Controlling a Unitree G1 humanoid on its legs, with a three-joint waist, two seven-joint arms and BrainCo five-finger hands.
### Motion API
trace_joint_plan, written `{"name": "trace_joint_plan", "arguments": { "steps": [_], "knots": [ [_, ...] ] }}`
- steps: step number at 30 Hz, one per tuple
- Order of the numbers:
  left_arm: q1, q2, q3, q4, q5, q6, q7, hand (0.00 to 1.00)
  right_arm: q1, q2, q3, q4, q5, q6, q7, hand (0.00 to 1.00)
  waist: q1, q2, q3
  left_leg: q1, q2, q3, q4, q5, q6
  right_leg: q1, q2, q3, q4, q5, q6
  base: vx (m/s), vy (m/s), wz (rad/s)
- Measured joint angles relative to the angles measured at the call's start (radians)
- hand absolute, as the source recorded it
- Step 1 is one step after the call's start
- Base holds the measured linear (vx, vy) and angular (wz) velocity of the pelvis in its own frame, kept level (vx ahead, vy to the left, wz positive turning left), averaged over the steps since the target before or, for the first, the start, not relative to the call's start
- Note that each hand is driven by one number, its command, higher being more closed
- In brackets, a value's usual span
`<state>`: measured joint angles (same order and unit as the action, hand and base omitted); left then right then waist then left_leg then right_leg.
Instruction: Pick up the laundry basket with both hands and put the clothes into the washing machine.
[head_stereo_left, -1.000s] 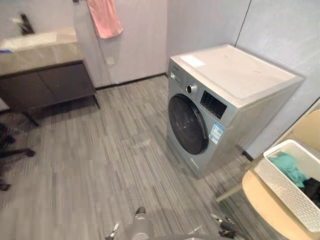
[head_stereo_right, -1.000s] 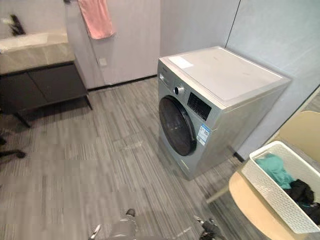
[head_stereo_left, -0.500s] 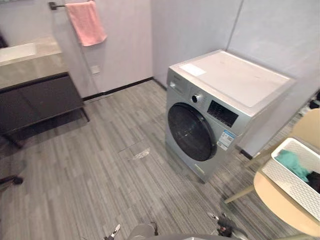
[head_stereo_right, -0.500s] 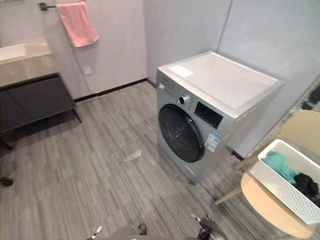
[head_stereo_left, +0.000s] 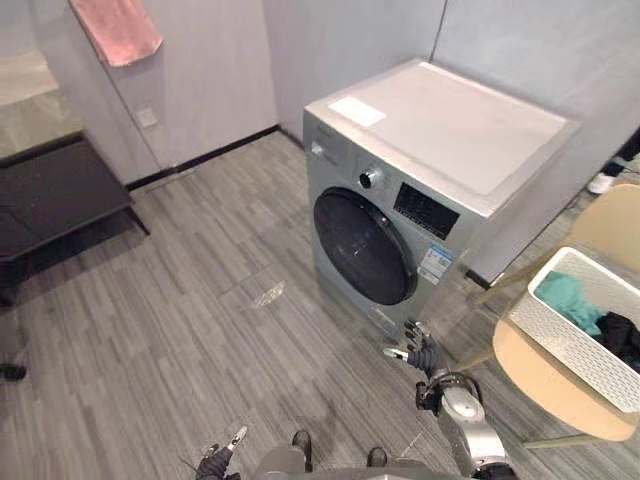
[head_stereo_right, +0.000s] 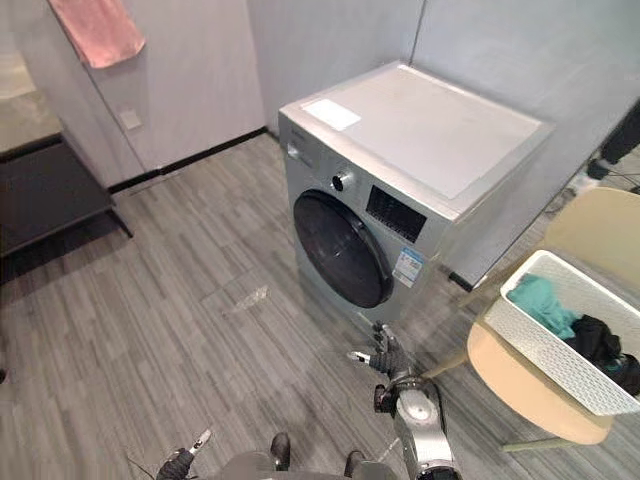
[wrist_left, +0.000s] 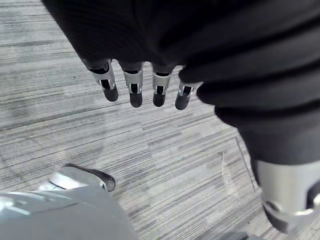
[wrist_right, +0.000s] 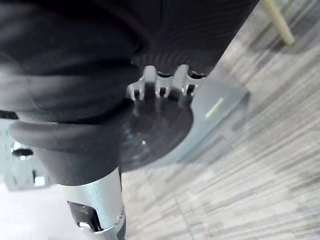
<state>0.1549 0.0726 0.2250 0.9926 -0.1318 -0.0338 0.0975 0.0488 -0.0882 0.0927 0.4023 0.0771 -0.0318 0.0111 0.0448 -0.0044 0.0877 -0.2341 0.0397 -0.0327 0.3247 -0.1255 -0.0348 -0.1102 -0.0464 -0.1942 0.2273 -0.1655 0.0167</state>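
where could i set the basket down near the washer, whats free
The washing machine top is bare apart from a pale sheet at one front corner. The grey floor between its door and the dark cabinet is open too. Crowded: the chair seat, which the laundry basket mostly covers.

Right hand (head_stereo_left: 421, 352) was out in front, its silver forearm (head_stereo_left: 468, 428) reaching forward and up behind the fingers. Those fingers (wrist_right: 161, 86) were straight and fanned, dark tips leading, with the thumb (head_stereo_left: 393, 353) stuck out to the side, well apart from them. And the left hand (head_stereo_left: 218, 458) hung low at the robot's side! Its fingers (wrist_left: 131, 90) sat in a neat row, straight and relaxed, tips pointing down, side by side with clear gaps between them. The dark ribbed cover (wrist_left: 200, 45) bulked just behind the fingers.
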Motion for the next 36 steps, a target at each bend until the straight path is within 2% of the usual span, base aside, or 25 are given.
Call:
{"name": "trace_joint_plan", "arguments": {
  "steps": [1,3,5,6,7,8,9,10,11,12,16,20,25,31,36],
  "knots": [
    [0.000,-0.001,0.001,-0.011,0.003,-0.002,0.001,0.00,-0.015,-0.006,0.020,0.000,-0.006,0.000,-0.005,0.00,0.008,0.000,0.016,-0.014,0.002,-0.007,0.046,-0.007,-0.008,0.008,0.005,-0.002,0.006,-0.006,0.001,0.17,-0.069,0.14],
    [-0.004,-0.008,0.004,-0.051,0.012,-0.009,0.017,0.00,-0.097,-0.037,0.088,-0.036,-0.020,0.000,-0.029,0.00,0.033,0.009,0.079,-0.122,0.013,-0.032,0.315,-0.011,-0.040,0.021,0.013,-0.019,0.073,-0.038,-0.017,0.17,-0.043,0.07],
    [-0.004,-0.011,0.004,-0.059,0.010,-0.010,0.020,0.00,-0.164,-0.046,0.116,-0.065,-0.037,-0.001,-0.039,0.00,0.051,0.015,0.099,-0.158,0.013,-0.035,0.406,0.006,-0.066,0.022,0.008,-0.015,0.104,-0.057,-0.019,0.14,0.021,-0.02],
    [-0.005,-0.010,0.006,-0.062,0.008,-0.012,0.024,0.00,-0.222,-0.048,0.125,-0.076,-0.048,-0.008,-0.054,0.00,0.054,0.004,0.111,-0.180,0.010,-0.028,0.421,-0.002,-0.070,0.024,-0.009,-0.008,0.099,-0.057,-0.020,0.12,0.062,-0.05],
    [-0.006,-0.012,0.007,-0.062,0.007,-0.013,0.036,0.00,-0.280,-0.045,0.135,-0.076,-0.064,-0.012,-0.069,0.00,0.058,0.004,0.115,-0.176,0.028,-0.026,0.353,-0.033,-0.023,0.017,-0.018,-0.009,0.100,-0.057,-0.020,0.10,0.068,-0.02],
    [-0.006,-0.012,0.007,-0.062,0.007,-0.013,0.038,0.00,-0.305,-0.046,0.135,-0.076,-0.078,-0.012,-0.075,0.00,0.061,0.006,0.119,-0.171,0.042,-0.026,0.305,-0.037,-0.016,0.015,-0.021,-0.011,0.100,-0.057,-0.020,0.11,0.092,0.04],
    [-0.006,-0.013,0.007,-0.062,0.007,-0.013,0.039,0.00,-0.343,-0.049,0.133,-0.076,-0.093,-0.017,-0.084,0.00,0.063,0.008,0.120,-0.158,0.076,-0.024,0.173,-0.027,-0.022,-0.003,-0.030,-0.014,0.110,-0.060,-0.015,0.12,0.151,-0.03],
    [0.002,-0.019,0.007,-0.072,0.007,-0.013,0.040,0.00,-0.365,-0.061,0.132,-0.080,-0.121,-0.021,-0.098,0.00,0.075,0.015,0.125,-0.131,0.114,0.001,0.077,0.038,-0.081,-0.022,-0.036,-0.008,0.148,-0.091,0.023,0.16,0.238,0.03],
    [-0.009,-0.010,0.012,-0.073,0.007,-0.013,0.040,0.00,-0.369,-0.060,0.125,-0.079,-0.144,-0.020,-0.105,0.00,0.079,-0.011,0.139,-0.132,0.089,0.012,0.088,0.036,-0.072,-0.032,-0.062,0.005,0.173,-0.111,0.036,0.14,0.265,0.11],
    [-0.011,0.003,0.010,-0.078,0.008,-0.014,0.041,0.00,-0.378,-0.068,0.110,-0.074,-0.176,-0.015,-0.108,0.00,0.078,-0.023,0.152,-0.141,0.064,0.009,0.104,0.024,-0.053,-0.037,-0.085,0.001,0.186,-0.115,0.041,0.10,0.230,0.27],
    [-0.015,0.010,0.007,-0.082,0.018,-0.014,0.039,0.00,-0.489,-0.112,0.069,-0.004,-0.207,0.001,-0.107,0.00,0.082,-0.029,0.165,-0.191,0.024,0.014,0.113,0.025,-0.024,-0.041,-0.109,0.003,0.093,-0.065,0.078,0.08,0.191,0.09],
    [-0.023,0.017,0.003,-0.140,0.016,-0.023,0.040,0.00,-0.636,-0.232,-0.051,0.053,-0.206,0.008,-0.155,0.00,0.100,-0.024,0.221,-0.235,0.023,0.033,0.106,0.036,-0.006,-0.073,-0.108,0.012,0.043,-0.008,0.089,-0.03,0.102,-0.12],
    [-0.028,0.015,-0.014,-0.153,0.013,-0.030,0.058,0.00,-0.678,-0.334,-0.144,0.076,-0.204,0.013,-0.199,0.00,0.101,-0.028,0.243,-0.278,0.036,0.039,0.099,0.047,0.009,-0.110,-0.094,0.018,0.018,0.032,0.081,-0.06,0.027,-0.11],
    [-0.064,0.013,-0.042,-0.171,-0.014,-0.039,0.070,0.00,-0.706,-0.377,-0.245,0.111,-0.176,0.018,-0.228,0.00,0.100,-0.050,0.274,-0.303,0.057,0.039,0.067,0.067,0.003,-0.151,-0.076,0.028,0.005,0.058,0.068,-0.06,-0.026,-0.10],
    [-0.074,0.029,-0.078,-0.212,-0.017,-0.042,0.088,0.00,-0.726,-0.380,-0.263,0.160,-0.113,0.013,-0.227,0.00,0.103,-0.060,0.291,-0.320,0.059,0.027,0.021,0.106,0.000,-0.179,-0.069,0.023,-0.004,0.078,0.060,-0.04,-0.038,0.06]
  ]
}}
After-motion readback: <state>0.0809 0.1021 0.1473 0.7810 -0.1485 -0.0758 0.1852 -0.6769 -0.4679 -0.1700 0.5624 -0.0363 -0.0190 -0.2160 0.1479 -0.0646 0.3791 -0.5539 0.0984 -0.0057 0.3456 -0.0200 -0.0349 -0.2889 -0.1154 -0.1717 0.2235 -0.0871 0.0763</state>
